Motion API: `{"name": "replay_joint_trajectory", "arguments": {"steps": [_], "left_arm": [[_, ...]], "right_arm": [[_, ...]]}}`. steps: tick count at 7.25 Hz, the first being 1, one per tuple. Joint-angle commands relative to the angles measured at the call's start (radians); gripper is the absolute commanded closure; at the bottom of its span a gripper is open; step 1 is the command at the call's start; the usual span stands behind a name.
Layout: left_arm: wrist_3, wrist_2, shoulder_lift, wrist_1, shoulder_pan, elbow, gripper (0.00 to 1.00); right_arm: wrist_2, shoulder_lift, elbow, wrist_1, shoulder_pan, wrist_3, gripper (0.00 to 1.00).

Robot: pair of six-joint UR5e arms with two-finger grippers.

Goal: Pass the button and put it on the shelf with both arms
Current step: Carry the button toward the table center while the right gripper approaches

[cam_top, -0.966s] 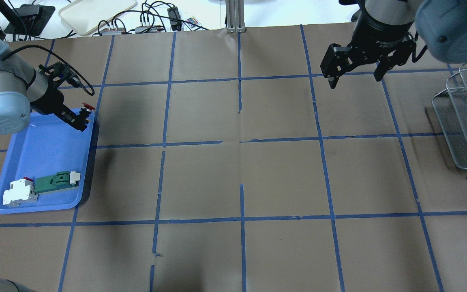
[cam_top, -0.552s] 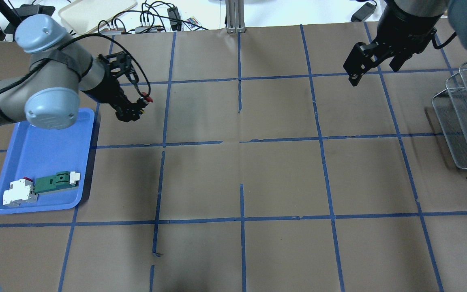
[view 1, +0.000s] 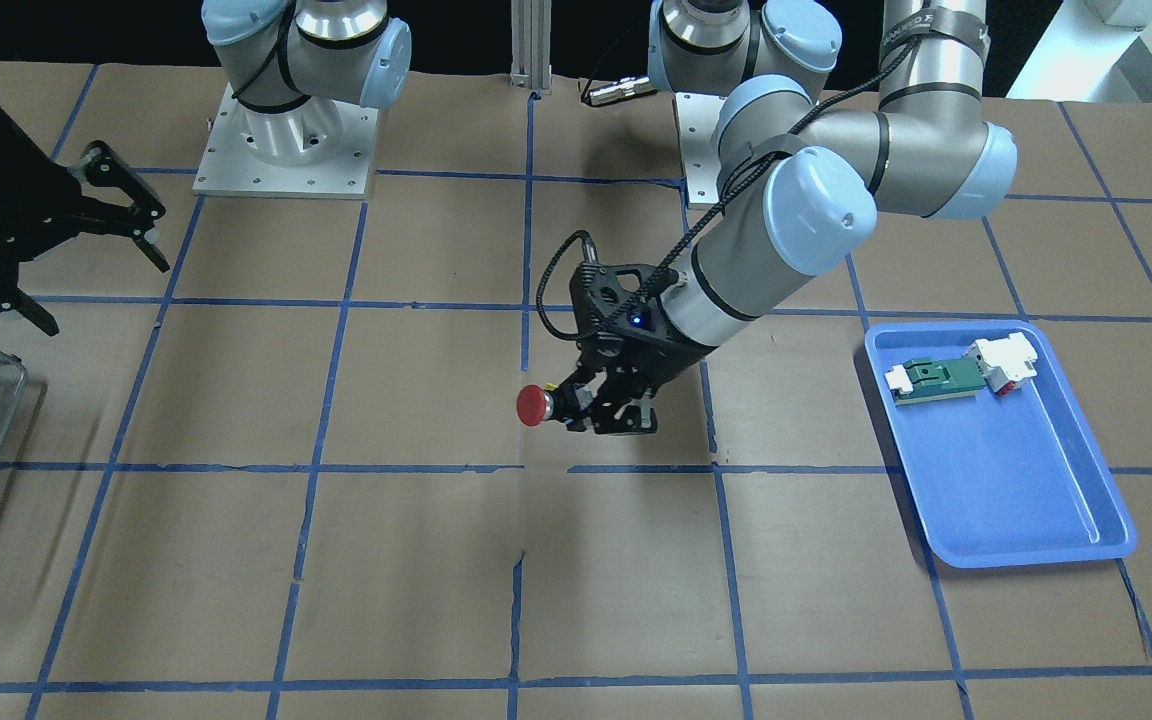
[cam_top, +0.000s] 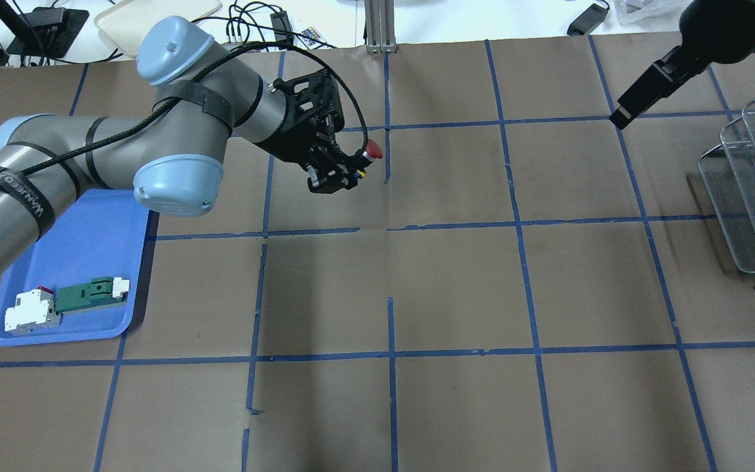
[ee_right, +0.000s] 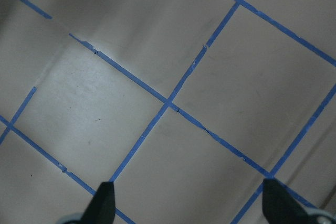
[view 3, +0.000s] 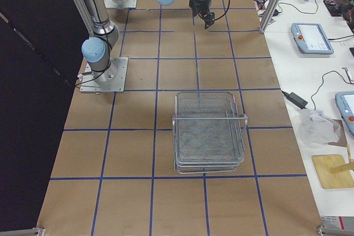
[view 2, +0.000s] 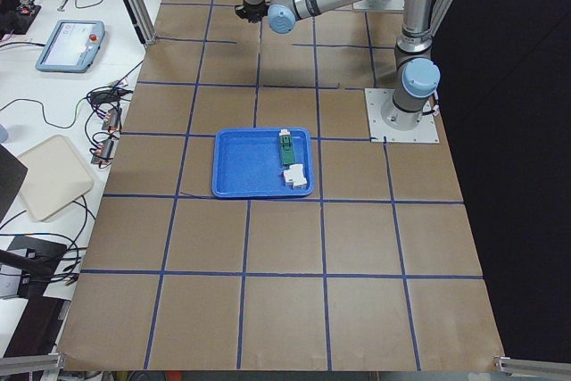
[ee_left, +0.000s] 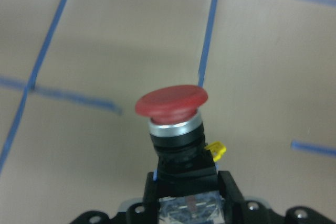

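On the robot's left side, the blue tray [cam_top: 82, 242] is lying on the brown table [cam_top: 456, 288]; a green flat part [cam_top: 86, 295] and a white part [cam_top: 30, 311] are resting side by side in the tray's near end. About the middle of the table's width, the left gripper [view 1: 608, 412] is hanging above the paper; its two fingers are clamping the button [ee_left: 172, 103] by the black body, with the clear end block sitting between them; the red head is sticking out free past the fingertips and is pointing toward the robot's right side. The button is touching nothing but the gripper. On the robot's right, the shelf [cam_top: 744, 196] is standing on the table, its wire tiers holding nothing that I can see. Farthest away, the right gripper [view 1: 108, 295] is hovering above the table near the shelf; its fingers are standing wide apart and are holding nothing.
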Motion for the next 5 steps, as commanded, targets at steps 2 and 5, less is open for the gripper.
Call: {"name": "replay_joint_trajectory", "arguments": {"steps": [2,5], "left_arm": [[-0.048,-0.179,-0.004,0.027,-0.088,0.081,1.00],[-0.105,-0.186,-0.021,0.181,-0.163,0.107,1.00]], "right_arm": [[0.176,-0.031,0.004,0.088,-0.034,-0.454,0.00],[0.228,-0.098,0.012,0.099,0.013,-0.740,0.00]]}}
